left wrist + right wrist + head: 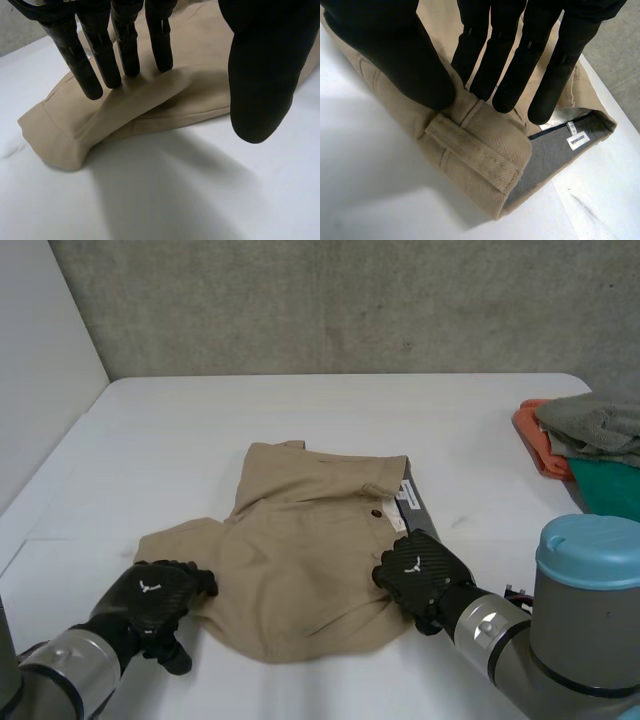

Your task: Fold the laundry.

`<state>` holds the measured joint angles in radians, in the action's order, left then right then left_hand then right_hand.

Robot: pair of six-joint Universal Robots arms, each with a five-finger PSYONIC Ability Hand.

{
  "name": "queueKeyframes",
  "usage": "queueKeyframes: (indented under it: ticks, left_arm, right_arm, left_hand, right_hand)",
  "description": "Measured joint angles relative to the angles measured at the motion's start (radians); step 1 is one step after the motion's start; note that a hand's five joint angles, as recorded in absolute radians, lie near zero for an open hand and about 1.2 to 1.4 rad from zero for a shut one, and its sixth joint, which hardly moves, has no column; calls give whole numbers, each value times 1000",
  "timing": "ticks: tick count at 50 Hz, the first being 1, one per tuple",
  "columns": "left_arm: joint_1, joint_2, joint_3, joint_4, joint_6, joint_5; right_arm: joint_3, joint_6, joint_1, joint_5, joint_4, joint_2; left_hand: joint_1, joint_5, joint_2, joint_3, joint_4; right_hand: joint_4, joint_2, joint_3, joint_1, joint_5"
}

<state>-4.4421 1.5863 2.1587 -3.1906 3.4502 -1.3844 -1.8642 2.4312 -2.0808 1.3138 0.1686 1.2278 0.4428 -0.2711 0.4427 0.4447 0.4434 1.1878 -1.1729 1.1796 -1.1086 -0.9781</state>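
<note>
Fingers (127,50) straight on both | left hand (155,598) at shorts (300,550) hem, thumb lifted | right hand (420,568) pressing waistband (475,155)

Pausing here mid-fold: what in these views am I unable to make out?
1. Head view: the laundry pile is cut off by the edge and partly behind the right arm, so its piece count is unclear.
2. Right wrist view: the white label inside the waistband of the shorts has print too small to read.
3. Head view: the right hand covers the waistband beneath it.
4. Left wrist view: the left hand blocks part of the shorts.
</note>
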Motion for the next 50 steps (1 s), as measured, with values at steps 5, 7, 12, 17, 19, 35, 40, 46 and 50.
queueKeyframes:
  ticks: [5, 7, 12, 17, 19, 35, 40, 46, 50]
  left_arm:
    - [-18, 56, -21, -67, 3, -5]
    - [-20, 84, -33, -107, 7, -12]
    - [-10, 173, -79, -210, 32, -35]
    - [12, 250, -137, -250, 80, -64]
    - [20, 259, -165, -242, 97, -75]
    - [102, -142, -548, 85, 12, -89]
    - [94, -156, -687, 222, -6, -75]
    - [80, -29, -748, 343, -4, -30]
    - [75, 90, -744, 356, 2, -3]
  right_arm:
    - [5, 36, 2, 9, 0, 30]
    - [5, 62, 7, 11, -6, 57]
    - [3, 117, 31, 11, -30, 118]
    - [10, 139, 54, 11, -47, 130]
    - [21, 137, 60, 12, -52, 126]
    - [426, 91, 105, 30, -429, 315]
    - [578, 88, 128, 29, -550, 366]
    - [628, 57, 132, 13, -642, 300]
    - [620, 35, 117, 8, -657, 205]
  left_hand:
    - [0, 0, 0, 0, 0]
    - [0, 0, 0, 0, 0]
    - [64, -61, 64, 64, 63]
    - [586, -538, 547, 541, 547]
    - [698, -686, 712, 699, 708]
    - [698, -696, 752, 743, 755]
    - [698, -696, 753, 743, 755]
    - [698, -696, 753, 743, 755]
    - [698, -709, 753, 743, 755]
  right_hand:
    - [4, 0, 4, 0, 0]
    - [4, 0, 4, 0, 0]
    - [4, 0, 4, 0, 0]
    - [4, 0, 4, 0, -10]
    - [5, 0, 4, 0, -10]
    - [8, 0, 7, 0, -22]
    - [8, 0, 7, 0, -23]
    - [9, 0, 7, 0, -23]
    - [9, 0, 7, 0, -23]
